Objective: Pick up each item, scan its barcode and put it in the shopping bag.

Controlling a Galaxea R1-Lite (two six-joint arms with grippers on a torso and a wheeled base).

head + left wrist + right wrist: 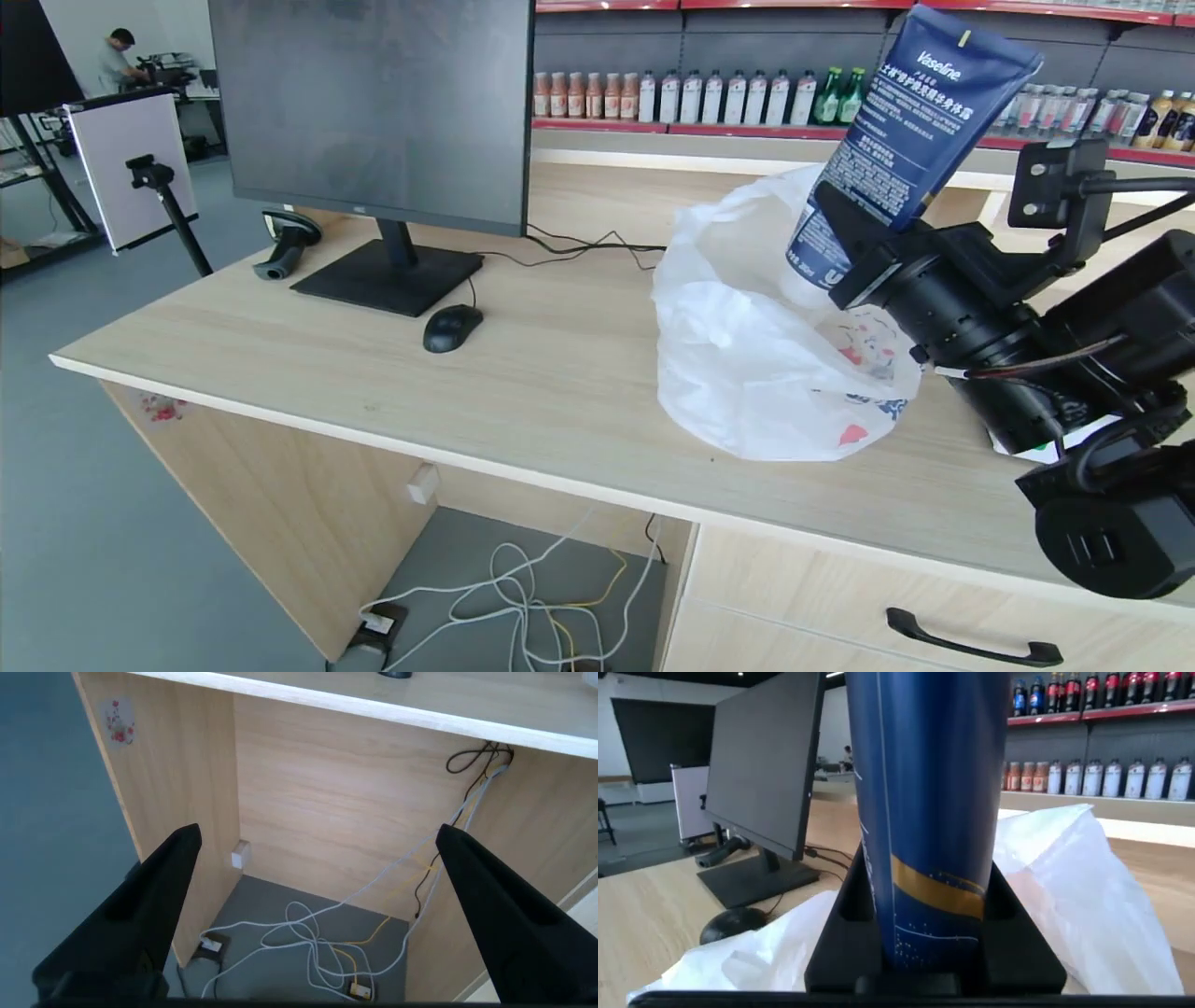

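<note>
The right tool [843,241] clamps the blue lotion tube [920,112] by its lower end, tilting it just above the white shopping bag [747,373], seemingly for dropping in; the left tool [318,838] hangs open in front of the bench [373,373].

Head view: high, angled down across the worktop [523,373]. Right wrist view: low and close above it, sharing the monitor [373,103] and shopping bag [756,373]. Left wrist view: facing the recess beneath (floor cables [318,943] shared with head view).
</note>
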